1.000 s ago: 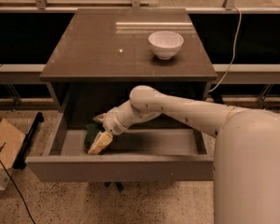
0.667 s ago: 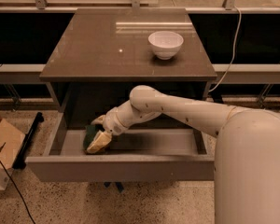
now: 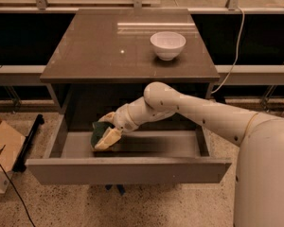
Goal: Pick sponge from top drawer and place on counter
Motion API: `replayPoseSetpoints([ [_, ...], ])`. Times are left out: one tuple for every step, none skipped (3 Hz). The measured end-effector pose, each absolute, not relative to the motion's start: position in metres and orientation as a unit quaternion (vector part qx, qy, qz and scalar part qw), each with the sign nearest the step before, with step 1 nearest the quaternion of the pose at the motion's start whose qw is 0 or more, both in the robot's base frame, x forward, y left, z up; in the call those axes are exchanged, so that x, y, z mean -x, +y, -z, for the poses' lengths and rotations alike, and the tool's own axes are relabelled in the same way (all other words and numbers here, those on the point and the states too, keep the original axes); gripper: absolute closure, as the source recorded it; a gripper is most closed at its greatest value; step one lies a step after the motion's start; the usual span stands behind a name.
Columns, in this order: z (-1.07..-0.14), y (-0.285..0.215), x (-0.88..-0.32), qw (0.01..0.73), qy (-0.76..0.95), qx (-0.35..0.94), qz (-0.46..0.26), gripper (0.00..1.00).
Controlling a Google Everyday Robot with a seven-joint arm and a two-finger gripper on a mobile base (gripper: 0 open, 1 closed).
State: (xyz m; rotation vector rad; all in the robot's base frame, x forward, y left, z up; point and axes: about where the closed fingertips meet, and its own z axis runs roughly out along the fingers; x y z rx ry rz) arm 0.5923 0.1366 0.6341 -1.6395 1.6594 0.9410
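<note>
Sponge (image 3: 98,129): small, dark green on top and yellow below; sat in the left part of the wide, shallow grey top drawer (image 3: 128,170), tipped up and not flat.
Gripper (image 3: 104,139): pale, two-fingered, on the end of the white arm (image 3: 189,109); reached down into the open drawer, right at the sponge.
Fingers (image 3: 110,136): looked closed on the sponge; one pale finger lay across its front, with green showing just to the left.
Counter (image 3: 109,51): glossy grey-brown flat top, above and behind the held sponge; round white bowl (image 3: 167,45) stood on its right side.
Next move: probably needed a lift out toward the drawer front first, past the counter's front edge, then up onto the left side, away from the bowl.
</note>
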Motion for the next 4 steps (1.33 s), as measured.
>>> replayPoseSetpoints([
  [-0.700, 0.102, -0.591, 0.356, 0.601, 0.624, -0.351, 1.00],
  [-0.749, 0.081, -0.587, 0.391, 0.579, 0.633, -0.333, 1.00],
  [-0.812, 0.062, -0.586, 0.429, 0.555, 0.658, -0.272, 1.00],
  [-0.879, 0.052, -0.596, 0.471, 0.543, 0.664, -0.207, 1.00],
])
